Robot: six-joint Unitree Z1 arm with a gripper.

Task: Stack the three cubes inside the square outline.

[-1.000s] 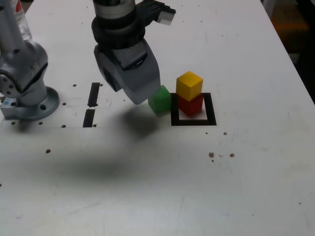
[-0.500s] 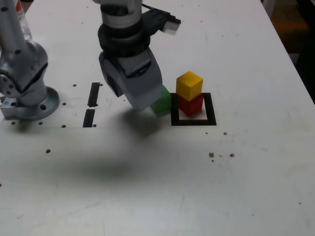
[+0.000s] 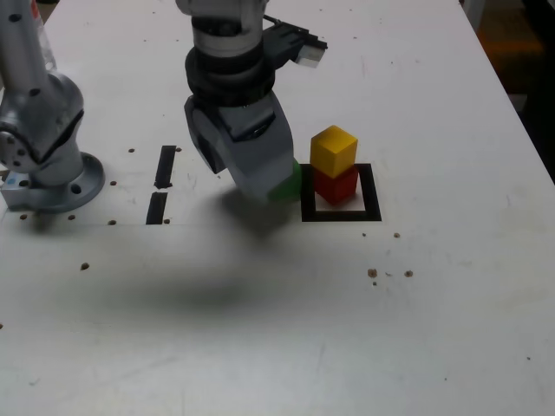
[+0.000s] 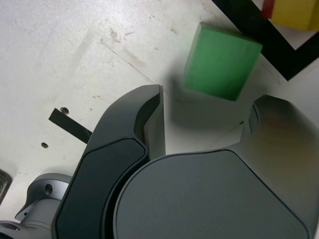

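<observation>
The green cube (image 4: 223, 61) in the wrist view looked matt and smooth. The counter (image 3: 434, 321) appeared matt, and the end effector (image 4: 207, 122) resembled smooth, matt grey plastic.

Cubes — green (image 4: 223, 62), yellow (image 3: 334, 152), red (image 3: 336, 185), outline (image 3: 371, 192) — black

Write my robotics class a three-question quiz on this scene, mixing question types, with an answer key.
1. True or false: the yellow cube sits on top of the red cube.
2. Multiple choice: the gripper is (a) clamped on the green cube, (b) open and holding nothing, (c) fully shut.
3. Fill in the blank: the square outline is made of tape coloured ____.

Key: 1. true; 2. b; 3. black
</observation>
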